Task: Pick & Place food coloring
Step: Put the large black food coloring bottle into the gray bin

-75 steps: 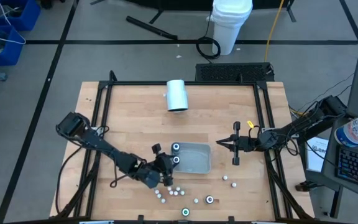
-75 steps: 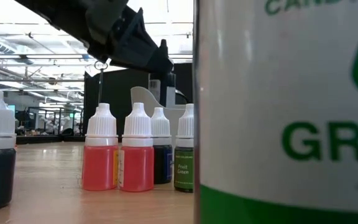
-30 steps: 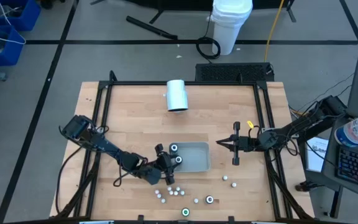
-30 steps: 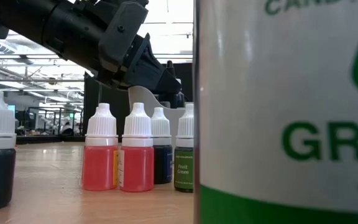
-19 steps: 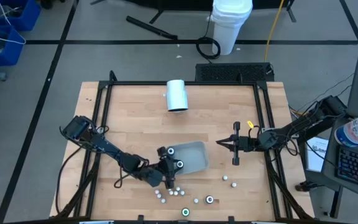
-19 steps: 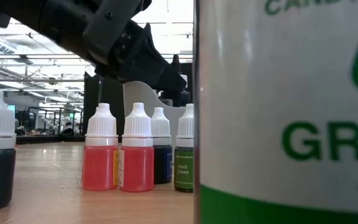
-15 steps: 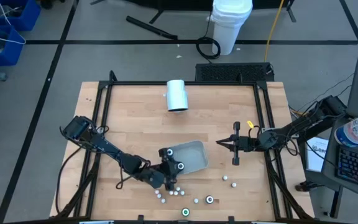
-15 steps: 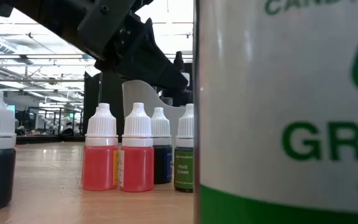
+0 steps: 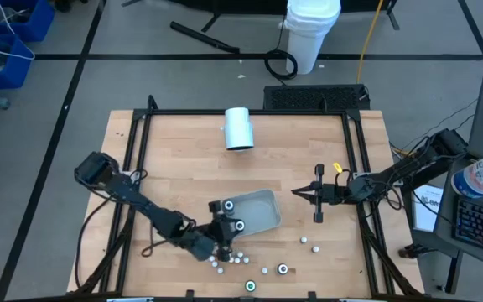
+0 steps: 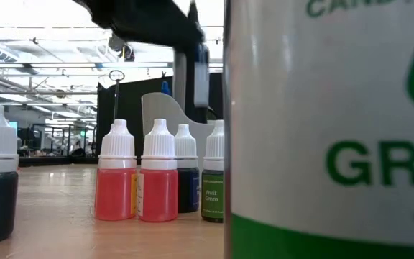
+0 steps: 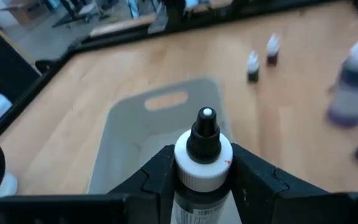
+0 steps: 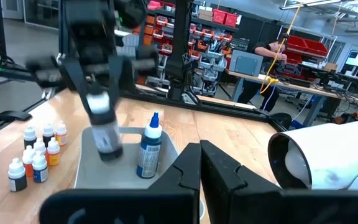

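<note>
My left gripper (image 9: 235, 228) is shut on a dark dropper bottle (image 11: 204, 155) with a white collar and a black nozzle, above the near left corner of the grey tray (image 9: 260, 211). A blue bottle (image 12: 149, 147) stands in the tray. The tiny white-capped food coloring bottles (image 9: 227, 260) stand on the wood near the front edge. The low view shows two red ones (image 10: 138, 180), a dark one and a green one. My right gripper (image 9: 295, 194) waits shut, right of the tray. My left gripper pinches the dropper bottle between its two fingers, on opposite sides of the body just under the white collar (image 11: 180, 182). The fingers come from the table's near left, slanting slightly down. The bottle stands upright, nozzle up, and looks lifted off the tray.
A white cylinder (image 9: 239, 128) lies on its side at the table's far middle. Two ringed bottles (image 9: 283, 269) stand near the front edge, and two tiny ones (image 9: 309, 243) right of the tray. A green-labelled bottle (image 10: 329, 129) fills the right of the low view.
My left gripper has risen with the dropper bottle and drawn back a little toward the table's near left, staying shut on it. The grey tray has turned about on the table, so that its left end now lies askew. The blue bottle in it has shifted along.
</note>
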Tool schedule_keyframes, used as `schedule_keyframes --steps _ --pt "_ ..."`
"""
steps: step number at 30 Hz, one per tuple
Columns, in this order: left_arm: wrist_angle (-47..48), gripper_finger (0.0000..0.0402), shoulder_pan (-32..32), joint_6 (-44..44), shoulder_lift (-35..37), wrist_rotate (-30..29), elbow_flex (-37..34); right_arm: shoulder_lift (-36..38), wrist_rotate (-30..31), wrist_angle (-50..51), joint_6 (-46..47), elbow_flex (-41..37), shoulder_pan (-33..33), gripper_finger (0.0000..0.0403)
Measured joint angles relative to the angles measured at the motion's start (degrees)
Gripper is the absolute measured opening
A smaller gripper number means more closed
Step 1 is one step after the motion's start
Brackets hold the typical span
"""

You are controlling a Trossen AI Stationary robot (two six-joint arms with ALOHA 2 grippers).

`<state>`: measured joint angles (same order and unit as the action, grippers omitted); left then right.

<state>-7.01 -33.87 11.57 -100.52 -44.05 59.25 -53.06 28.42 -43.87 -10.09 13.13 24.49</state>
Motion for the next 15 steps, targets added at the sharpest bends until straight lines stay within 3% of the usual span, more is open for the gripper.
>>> schedule_keyframes --steps 9,15 --pt "3.95 0.0132 -1.76 7.47 -1.41 -5.05 -1.46 0.0 0.0 -0.48 0.42 0.0 0.0 0.0" --pt "3.71 0.0131 -1.4 8.4 -1.5 -5.1 -2.94 0.0 0.0 -0.51 0.39 0.0 0.0 0.0"
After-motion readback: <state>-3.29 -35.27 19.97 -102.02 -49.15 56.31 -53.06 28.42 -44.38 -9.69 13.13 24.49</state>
